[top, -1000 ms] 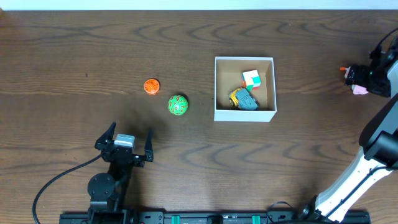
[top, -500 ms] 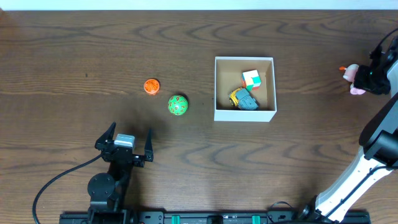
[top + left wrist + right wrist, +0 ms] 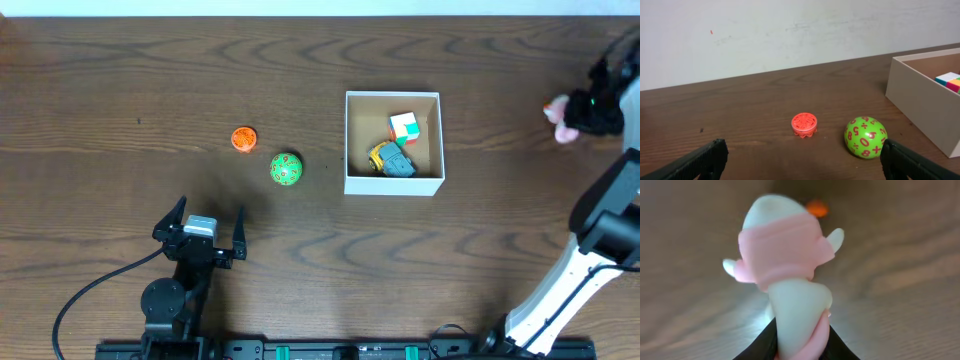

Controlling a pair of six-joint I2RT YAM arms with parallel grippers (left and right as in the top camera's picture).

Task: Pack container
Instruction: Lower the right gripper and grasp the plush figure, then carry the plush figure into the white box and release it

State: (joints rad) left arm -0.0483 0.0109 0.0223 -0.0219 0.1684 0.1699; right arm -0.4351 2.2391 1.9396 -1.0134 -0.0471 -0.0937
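Dark wood-grain table, pale plain wall behind. Flat on the wood, the container: square, thin white walls, brown cardboard inside, open side up, edges squared to the table's, neither axis longer. Inside it, a colour cube and a yellow-grey toy truck. Well right of the container, right gripper pinching a pink-and-white soft toy. Down-left of the container, left gripper spread wide, empty.

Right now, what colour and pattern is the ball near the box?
The ball is green with red numbers and symbols, clearest in the left wrist view.
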